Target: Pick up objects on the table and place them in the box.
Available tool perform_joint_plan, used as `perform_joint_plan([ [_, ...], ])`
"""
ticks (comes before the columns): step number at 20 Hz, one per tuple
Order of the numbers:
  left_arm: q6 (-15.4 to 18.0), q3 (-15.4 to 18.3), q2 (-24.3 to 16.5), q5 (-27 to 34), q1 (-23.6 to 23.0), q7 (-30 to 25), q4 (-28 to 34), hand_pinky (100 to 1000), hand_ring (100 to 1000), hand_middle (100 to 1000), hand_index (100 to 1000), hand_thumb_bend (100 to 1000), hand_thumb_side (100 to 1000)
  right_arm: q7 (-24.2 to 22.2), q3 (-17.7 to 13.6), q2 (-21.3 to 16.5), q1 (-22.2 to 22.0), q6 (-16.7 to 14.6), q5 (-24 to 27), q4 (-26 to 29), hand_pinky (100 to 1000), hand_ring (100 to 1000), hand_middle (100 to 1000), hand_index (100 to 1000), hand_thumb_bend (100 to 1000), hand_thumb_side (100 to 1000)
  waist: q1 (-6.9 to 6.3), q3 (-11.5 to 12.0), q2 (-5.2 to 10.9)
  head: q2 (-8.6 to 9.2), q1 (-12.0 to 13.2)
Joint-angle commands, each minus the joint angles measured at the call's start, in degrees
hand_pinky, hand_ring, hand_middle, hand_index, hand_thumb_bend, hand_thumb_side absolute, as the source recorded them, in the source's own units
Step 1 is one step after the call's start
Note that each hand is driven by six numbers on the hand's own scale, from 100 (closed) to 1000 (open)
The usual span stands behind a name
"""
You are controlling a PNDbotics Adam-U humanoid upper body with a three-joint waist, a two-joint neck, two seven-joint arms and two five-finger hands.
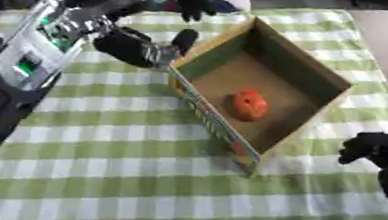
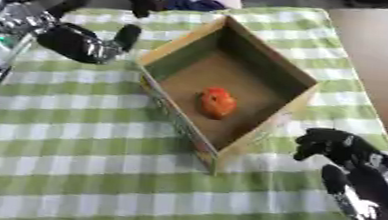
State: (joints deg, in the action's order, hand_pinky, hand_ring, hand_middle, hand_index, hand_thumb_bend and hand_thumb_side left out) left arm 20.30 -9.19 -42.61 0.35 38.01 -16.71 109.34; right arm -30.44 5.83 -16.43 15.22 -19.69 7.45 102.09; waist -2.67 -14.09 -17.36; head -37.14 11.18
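Cardboard box (image 1: 323, 75) holding one orange object (image 1: 250, 105), left hand (image 1: 142, 47) released beside it, right hand (image 2: 339, 147) open and empty

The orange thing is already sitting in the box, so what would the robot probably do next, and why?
Probably draw the left hand back from the box and look for another object. The orange thing already lies on the box floor, and the left hand beside the box's far-left wall holds nothing. The right hand hovers open and empty above the green checked tablecloth, where no other loose object shows.
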Motion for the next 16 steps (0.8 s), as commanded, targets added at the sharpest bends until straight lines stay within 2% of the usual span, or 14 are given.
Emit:
perform_joint_plan([
  [1,-1.89,4.22,-2.05,10.32,-2.34,-0.81,4.86,543,488,494,758,100,742,0.55,-0.81,-0.48,0.26,-0.08,-0.40,0.86,780,665,728,867,100,553,0.36,0.47,0.74,0.94,-0.47],
  [3,-0.56,5.82,-1.43,15.56,-4.31,-1.66,5.16,541,485,491,759,100,812,0.77,-0.99,-0.45,0.11,-0.09,-0.52,0.84,780,665,728,867,100,553,0.64,1.29,0.71,0.78,-0.66],
  [5,0.89,7.47,-0.94,20.15,-5.25,-2.37,5.23,536,479,484,754,107,791,0.93,-1.08,-0.45,-0.06,-0.10,-0.61,0.83,780,665,728,866,100,554,0.93,2.09,0.74,0.67,-0.73],
  [7,2.73,9.10,-0.83,25.12,-4.99,-1.91,5.25,530,470,473,739,309,621,1.09,-1.18,-0.56,-0.39,-0.11,-0.74,0.77,780,665,728,866,100,555,1.18,2.95,0.90,0.25,-0.68],
  [10,6.06,10.39,-1.73,32.25,-3.60,-1.60,5.25,528,465,468,730,530,475,1.28,-1.27,-0.74,-0.79,-0.15,-0.94,0.67,779,666,728,866,100,554,1.33,4.06,1.23,-0.13,-0.46],
  [12,7.50,10.72,-2.17,35.92,-2.56,-1.95,5.25,528,465,468,729,618,426,1.34,-1.28,-0.81,-0.89,-0.17,-1.00,0.65,779,666,728,866,100,553,1.36,4.57,1.45,-0.49,-0.32],
  [13,8.08,10.95,-2.32,37.32,-2.02,-2.22,5.25,529,465,468,728,690,381,1.33,-1.25,-0.83,-0.92,-0.17,-1.01,0.63,779,666,728,866,100,552,1.39,4.74,1.56,-0.53,-0.26],
  [16,8.92,11.32,-2.66,40.50,-0.76,-2.57,5.25,531,462,466,725,734,349,1.34,-1.26,-0.93,-1.07,-0.19,-1.07,0.59,779,666,728,866,100,552,1.40,4.93,1.82,-0.68,0.07],
])
